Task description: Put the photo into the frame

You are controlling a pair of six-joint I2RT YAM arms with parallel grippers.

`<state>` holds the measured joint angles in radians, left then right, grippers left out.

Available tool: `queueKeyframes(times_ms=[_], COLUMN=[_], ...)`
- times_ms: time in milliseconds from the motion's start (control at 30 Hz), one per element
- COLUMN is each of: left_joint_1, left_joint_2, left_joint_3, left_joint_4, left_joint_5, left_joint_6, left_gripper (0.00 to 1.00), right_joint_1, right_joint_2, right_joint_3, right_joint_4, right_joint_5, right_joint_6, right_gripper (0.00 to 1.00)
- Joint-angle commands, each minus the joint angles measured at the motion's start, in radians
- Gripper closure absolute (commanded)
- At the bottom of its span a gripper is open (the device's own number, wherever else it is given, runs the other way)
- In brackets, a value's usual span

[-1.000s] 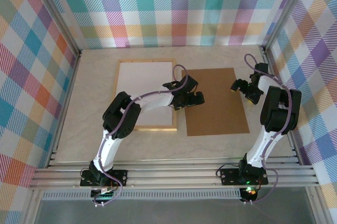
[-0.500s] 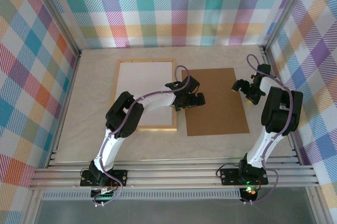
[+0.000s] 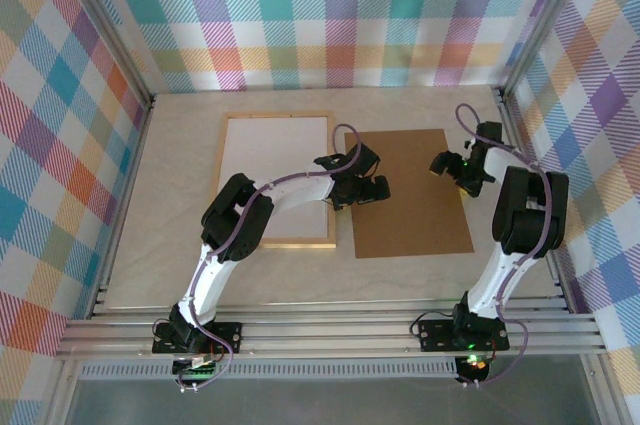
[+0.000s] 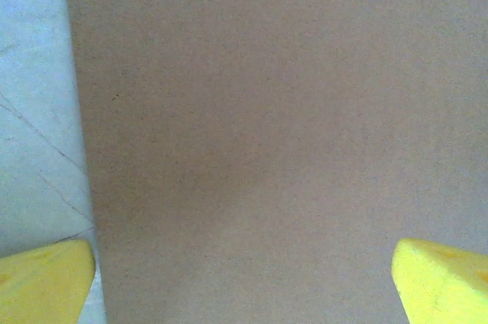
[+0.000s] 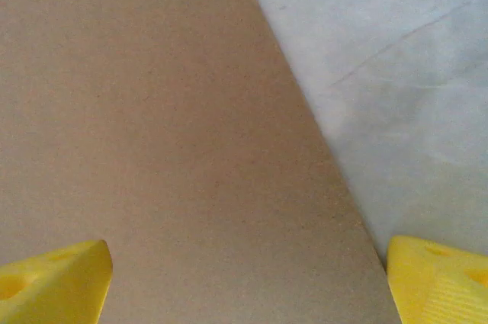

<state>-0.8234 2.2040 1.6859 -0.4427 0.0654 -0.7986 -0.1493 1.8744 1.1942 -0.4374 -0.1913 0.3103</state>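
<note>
The frame [image 3: 226,182], thin light wood around a white sheet [image 3: 275,170], lies flat at the left of the table. The photo is hidden. A brown backing board [image 3: 410,205] lies just right of the frame. My left gripper [image 3: 364,191] hovers low over the board's left edge, open; its yellow fingertips [image 4: 46,282] straddle that edge, one over the table and one over the board [image 4: 259,126]. My right gripper [image 3: 452,169] is open over the board's right edge, one yellow fingertip [image 5: 438,278] above the table and the other above the board [image 5: 168,149]. Neither holds anything.
Checked walls close in the table on three sides, with the right wall [image 3: 585,125] close to the right arm. Pale bare tabletop [image 3: 300,280] runs in front of the frame and board, and the arm bases sit on the metal rail [image 3: 320,330] at the near edge.
The right gripper has shifted left over the board's right edge, its jaws narrowing slightly. The left gripper moved a little early on and then stayed put.
</note>
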Motion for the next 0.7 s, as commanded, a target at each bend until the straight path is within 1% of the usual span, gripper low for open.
queueKeyframes(times_ms=[0, 133, 267, 400, 667], left_joint_1=[-0.016, -0.016, -0.017, -0.016, -0.017], left_joint_2=[0.036, 0.04, 0.038, 0.0, -0.056], left_joint_3=[0.018, 0.018, 0.021, 0.028, 0.07], left_joint_4=[-0.01, -0.004, 0.025, 0.054, 0.07], left_joint_5=[0.014, 0.02, 0.052, 0.066, 0.108], left_joint_6=[0.003, 0.005, 0.013, 0.035, 0.052], left_gripper=[0.0, 0.0, 0.0, 0.0, 0.0], right_joint_1=[0.049, 0.056, 0.058, 0.058, 0.058], right_joint_2=[0.014, 0.016, 0.011, 0.02, 0.031], right_joint_3=[-0.039, -0.039, -0.041, -0.036, -0.042], right_joint_4=[-0.061, -0.067, -0.068, -0.077, -0.054], right_joint_5=[-0.152, -0.148, -0.153, -0.137, -0.166], right_joint_6=[0.018, 0.019, 0.019, 0.016, 0.031], right_gripper=[0.09, 0.1, 0.1, 0.09, 0.1])
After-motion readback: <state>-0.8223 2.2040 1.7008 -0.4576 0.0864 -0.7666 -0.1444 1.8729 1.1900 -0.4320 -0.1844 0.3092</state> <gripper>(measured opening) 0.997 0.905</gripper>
